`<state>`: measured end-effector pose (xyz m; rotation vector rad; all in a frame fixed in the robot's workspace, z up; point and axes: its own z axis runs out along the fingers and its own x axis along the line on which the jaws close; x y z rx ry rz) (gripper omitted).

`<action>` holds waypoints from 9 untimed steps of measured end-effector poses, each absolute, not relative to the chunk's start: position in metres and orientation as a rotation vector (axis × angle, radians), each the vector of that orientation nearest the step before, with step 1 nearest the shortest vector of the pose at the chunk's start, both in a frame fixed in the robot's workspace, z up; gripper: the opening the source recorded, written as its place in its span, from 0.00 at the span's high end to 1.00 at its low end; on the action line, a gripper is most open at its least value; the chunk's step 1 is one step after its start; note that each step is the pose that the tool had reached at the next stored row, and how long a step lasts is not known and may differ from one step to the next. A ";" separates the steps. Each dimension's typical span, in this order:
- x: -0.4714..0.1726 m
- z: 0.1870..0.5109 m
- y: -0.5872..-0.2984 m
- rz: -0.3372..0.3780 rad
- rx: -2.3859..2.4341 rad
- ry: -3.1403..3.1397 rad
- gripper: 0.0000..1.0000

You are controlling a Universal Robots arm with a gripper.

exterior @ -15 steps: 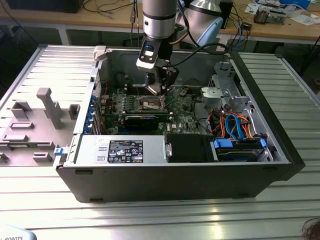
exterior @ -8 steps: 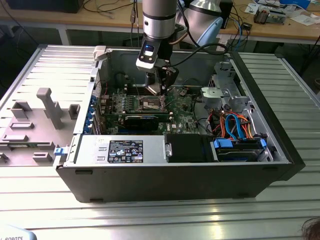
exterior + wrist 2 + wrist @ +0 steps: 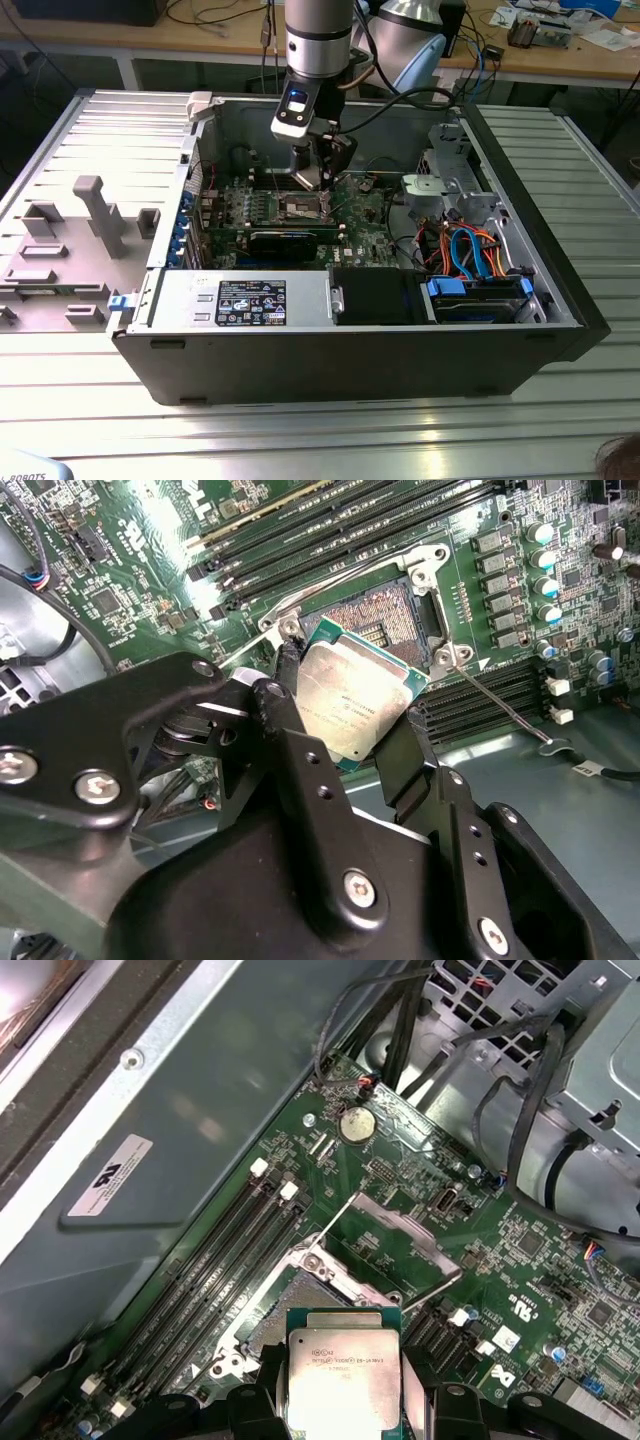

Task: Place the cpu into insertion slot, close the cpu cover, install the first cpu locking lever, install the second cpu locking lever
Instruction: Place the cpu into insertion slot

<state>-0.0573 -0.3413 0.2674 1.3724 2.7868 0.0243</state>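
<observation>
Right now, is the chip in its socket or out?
Out: the gripper holds the chip, and the socket contacts lie bare.

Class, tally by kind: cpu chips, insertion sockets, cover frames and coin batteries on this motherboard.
flat square silver-grey cpu chip: 1
dark square insertion socket: 1
thin silvery metal cover frame: 1
round silver coin battery: 1
Total: 4
</observation>
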 end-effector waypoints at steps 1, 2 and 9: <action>-0.057 0.267 -0.341 0.024 1.374 2.786 0.45; -0.057 0.267 -0.341 0.024 1.376 2.785 0.45; -0.057 0.267 -0.341 0.022 1.394 2.775 0.45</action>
